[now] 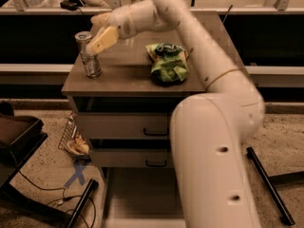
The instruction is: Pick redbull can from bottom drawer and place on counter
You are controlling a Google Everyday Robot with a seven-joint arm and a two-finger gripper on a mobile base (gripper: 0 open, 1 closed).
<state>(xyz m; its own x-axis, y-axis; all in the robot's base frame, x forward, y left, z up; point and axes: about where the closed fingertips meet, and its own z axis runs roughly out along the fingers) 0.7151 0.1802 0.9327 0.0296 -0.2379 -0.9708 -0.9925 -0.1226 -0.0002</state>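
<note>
The can [90, 63] stands upright at the near left corner of the counter [128, 75], so I judge the pick and place all but done, with only the retreat left. The gripper [96, 42] sits against the can's top, on its right; clamped or loose, I cannot tell. The bottom drawer [137, 194] is pulled open with its visible floor bare, and a green bag [168, 63] lies further right on the counter.

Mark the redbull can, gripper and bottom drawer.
redbull can [90, 63]: camera view, lower body.
gripper [97, 42]: camera view, tip, beside the can's top.
bottom drawer [137, 194]: camera view, bare floor.
</note>
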